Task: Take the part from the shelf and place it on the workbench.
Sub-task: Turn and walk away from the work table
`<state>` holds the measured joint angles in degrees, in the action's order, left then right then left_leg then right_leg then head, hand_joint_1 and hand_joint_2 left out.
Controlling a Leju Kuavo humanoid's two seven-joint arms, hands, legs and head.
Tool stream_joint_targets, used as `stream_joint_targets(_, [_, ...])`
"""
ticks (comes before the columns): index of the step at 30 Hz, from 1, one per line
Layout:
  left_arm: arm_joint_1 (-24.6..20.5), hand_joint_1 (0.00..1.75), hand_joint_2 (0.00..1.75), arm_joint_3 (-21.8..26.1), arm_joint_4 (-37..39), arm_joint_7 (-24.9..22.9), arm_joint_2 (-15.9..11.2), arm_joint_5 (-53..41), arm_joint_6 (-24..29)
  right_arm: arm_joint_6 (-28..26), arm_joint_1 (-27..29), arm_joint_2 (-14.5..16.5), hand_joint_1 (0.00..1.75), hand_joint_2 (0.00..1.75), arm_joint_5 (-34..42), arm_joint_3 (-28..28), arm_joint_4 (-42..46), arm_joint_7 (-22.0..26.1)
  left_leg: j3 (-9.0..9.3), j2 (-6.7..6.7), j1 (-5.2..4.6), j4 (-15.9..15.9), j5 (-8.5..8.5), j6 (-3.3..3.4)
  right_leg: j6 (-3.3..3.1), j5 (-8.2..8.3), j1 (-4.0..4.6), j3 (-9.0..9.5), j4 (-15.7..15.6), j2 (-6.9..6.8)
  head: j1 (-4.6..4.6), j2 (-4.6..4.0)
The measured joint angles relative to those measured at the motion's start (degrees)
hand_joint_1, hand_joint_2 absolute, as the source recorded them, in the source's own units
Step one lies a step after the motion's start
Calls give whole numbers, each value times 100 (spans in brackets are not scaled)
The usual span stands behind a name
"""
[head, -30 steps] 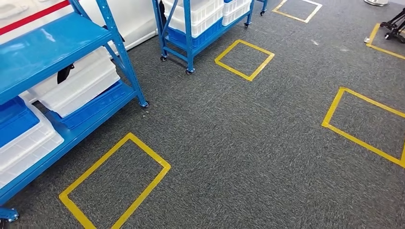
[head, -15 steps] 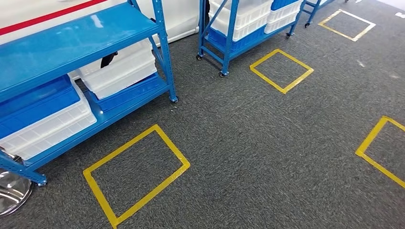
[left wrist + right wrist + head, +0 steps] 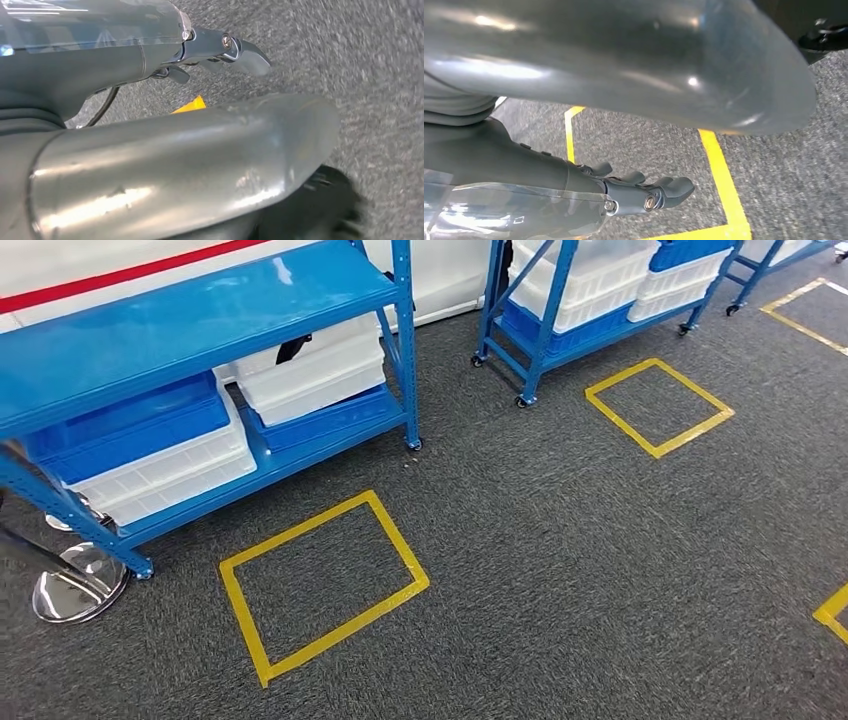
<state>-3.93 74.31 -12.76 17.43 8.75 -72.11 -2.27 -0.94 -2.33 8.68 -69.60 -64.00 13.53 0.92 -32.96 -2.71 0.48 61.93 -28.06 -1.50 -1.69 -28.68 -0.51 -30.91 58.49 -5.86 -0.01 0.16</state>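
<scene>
Hanging over grey carpet [image 3: 600, 560], left hand [image 3: 220, 55] and right hand [image 3: 644, 192] hold nothing, fingers loosely extended, slightly apart. Blue shelf [image 3: 200, 310] upper left of head view; part not discernible.

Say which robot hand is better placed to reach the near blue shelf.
Left, probably: the shelf stands on the robot's left. Both the left robot hand and right robot hand hang empty over carpet.
</scene>
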Motion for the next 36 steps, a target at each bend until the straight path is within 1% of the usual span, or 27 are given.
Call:
stream_joint_targets(2, [-15,0,0,0,-1,2,-1,0,-2,2,-6,0,0,0,-3,1,0,0,159,-121,-35,-352,86,86,62,-26,19,25,11,-108,5,0])
stream_joint_targets(4, [-5,0,0,0,-1,4,-2,0,-4,12,-33,0,0,0,-11,1,0,0,159,9,-37,-379,110,165,128,-34,27,62,-10,-207,8,-1])
stream_joint_targets(5, [6,0,0,0,-1,5,-3,0,-8,17,-45,0,0,0,-16,1,0,-3,176,74,-24,-412,136,200,162,-62,18,79,5,-164,13,-1])
stream_joint_targets(7, [6,0,0,0,-1,8,-6,2,-18,24,-46,-1,0,0,-30,1,0,-9,203,203,9,-473,194,274,211,-294,-7,-29,303,145,34,-1])
stream_joint_targets(8, [1,0,0,0,-1,9,-6,3,-25,24,-38,-1,0,0,-36,2,0,-12,189,263,10,-480,209,295,224,-482,-27,-171,619,350,45,0])
stream_joint_targets(9, [-8,0,0,0,-1,9,-6,4,-30,24,-28,-1,0,0,-42,2,0,-13,173,330,9,-480,218,311,231,-673,-32,-356,996,478,51,0])
stream_joint_targets(10, [-13,0,0,0,-1,10,-5,5,-32,24,-20,-1,0,0,-49,1,0,-14,161,409,6,-477,221,316,238,-793,-35,-523,1323,535,52,-1])
stream_joint_targets(11, [-11,0,0,0,-1,10,-5,4,-35,24,-15,-1,0,0,-53,1,0,-15,157,494,3,-473,223,318,241,-808,-35,-623,1501,558,52,-1])
stream_joint_targets(12, [-7,0,0,0,-1,10,-5,4,-35,24,-11,-1,0,0,-56,0,0,-15,158,587,2,-464,222,315,238,-697,-36,-620,1459,573,53,-1])
stream_joint_targets(13, [-2,0,0,0,-1,10,-4,4,-35,24,-8,-1,0,0,-58,0,0,-15,162,681,4,-450,218,307,229,-489,-41,-515,1204,609,53,-1])
stream_joint_targets(15, [-3,0,0,0,-1,11,-1,4,-38,23,5,-2,0,0,-60,0,0,-16,149,842,5,-406,203,271,205,-87,-56,-196,449,887,52,-1])
stream_joint_targets(17, [-13,0,0,0,-1,17,3,4,-41,20,12,-4,0,0,-63,1,0,-17,100,974,10,-375,198,204,185,37,-57,-47,68,1124,49,-1])
stream_joint_targets(18, [-13,0,0,0,-1,21,5,4,-42,19,6,-5,0,0,-64,1,0,-19,78,1039,16,-377,205,162,174,22,-44,-41,50,1136,48,-1])
stream_joint_targets(19, [-8,0,0,0,-1,25,5,4,-42,18,0,-5,0,0,-67,1,0,-21,62,1113,22,-389,216,120,149,33,-48,-31,31,1054,47,-1])
stream_joint_targets(20, [-1,0,0,0,-1,29,3,4,-43,17,-4,-4,0,0,-70,1,0,-24,51,1093,25,-375,209,88,116,43,-52,-12,3,969,47,-1])
stream_joint_targets(22, [2,0,0,1,-1,32,-1,4,-44,16,2,-2,0,0,-75,0,0,-28,-70,781,9,-117,39,33,31,61,-71,26,-61,786,15,-1])
stream_joint_targets(23, [-5,0,0,1,-1,33,-3,4,-44,17,12,0,0,0,-76,0,0,-29,-213,563,11,196,-139,13,-3,60,-62,39,-76,685,-5,-1])
stream_joint_targets(24, [-14,0,0,1,-1,34,-3,3,-44,19,22,0,0,0,-76,0,0,-28,-401,413,14,579,-337,-13,-27,50,-49,45,-79,586,-25,-1])
stream_joint_targets(26, [-21,0,0,0,-1,38,-2,2,-44,21,33,0,0,0,-78,0,0,-30,-699,327,32,1197,-558,-56,-38,26,-32,54,-75,382,-32,-1])
stream_joint_targets(27, [-14,0,0,0,-1,41,-2,2,-43,22,32,0,0,0,-80,0,0,-30,-705,309,36,1221,-507,-67,-35,13,-29,65,-73,290,-31,-1])
stream_joint_targets(28, [-4,0,0,0,-1,45,-1,2,-40,22,28,1,0,0,-83,0,0,-31,-588,279,39,1007,-350,-67,-25,-2,-28,84,-71,207,-33,-1])
stream_joint_targets(29, [3,0,0,0,-1,51,-1,2,-37,23,23,1,0,0,-86,0,0,-31,-375,198,36,615,-139,-52,-10,-22,-26,111,-69,129,-32,-1])
stream_joint_targets(30, [3,0,0,0,-1,56,-1,2,-33,23,21,2,0,0,-89,-1,0,-32,-157,41,14,198,20,-16,12,-45,-15,137,-65,59,-33,-1])
stream_joint_targets(32, [-12,0,0,0,-1,72,-2,4,-28,20,17,3,0,0,-90,-2,0,-32,105,-175,-31,-313,173,83,71,-87,14,175,-56,-53,-22,-1])
stream_joint_targets(33, [-16,0,0,1,-1,81,-2,7,-24,14,11,4,0,0,-87,-3,0,-27,118,-203,-52,-361,161,127,100,-98,25,187,-56,-97,-15,-1])
stream_joint_targets(35, [-3,0,0,5,-1,94,-1,14,-5,-16,-22,6,0,0,-70,-12,1,-1,115,-89,-39,-393,188,197,158,-116,24,217,-58,-146,-9,-1])
stream_joint_targets(36, [4,0,0,7,-1,96,0,16,4,-34,-33,7,0,0,-62,-21,2,16,125,-44,-25,-424,206,234,186,-163,14,214,-12,-67,-2,-1])
